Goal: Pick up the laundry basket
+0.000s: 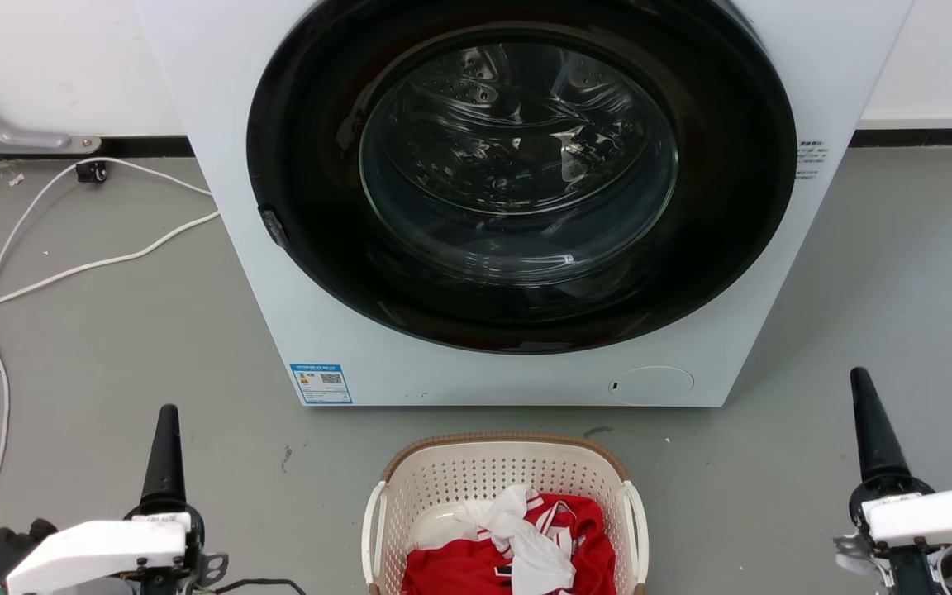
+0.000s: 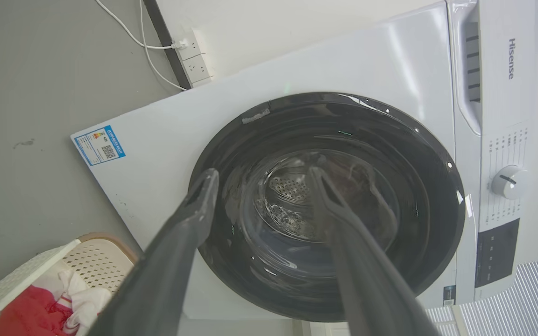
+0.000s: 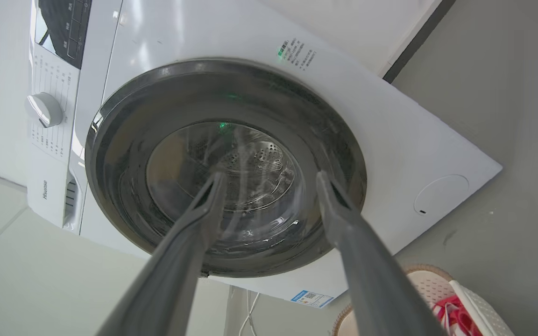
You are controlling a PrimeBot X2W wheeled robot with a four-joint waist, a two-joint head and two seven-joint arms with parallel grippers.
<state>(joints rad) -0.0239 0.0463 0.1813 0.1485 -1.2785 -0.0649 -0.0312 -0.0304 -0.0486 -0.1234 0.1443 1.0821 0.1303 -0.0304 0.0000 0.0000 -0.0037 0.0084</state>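
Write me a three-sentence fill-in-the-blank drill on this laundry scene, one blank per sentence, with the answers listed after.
1. The laundry basket stands on the floor in front of the washing machine, whose round door is ____.
2. The garment lying in the basket is white and ____.
3. The left gripper and the right gripper hold nothing, and the fingers of each are ____.

Missing words: closed; red; open.
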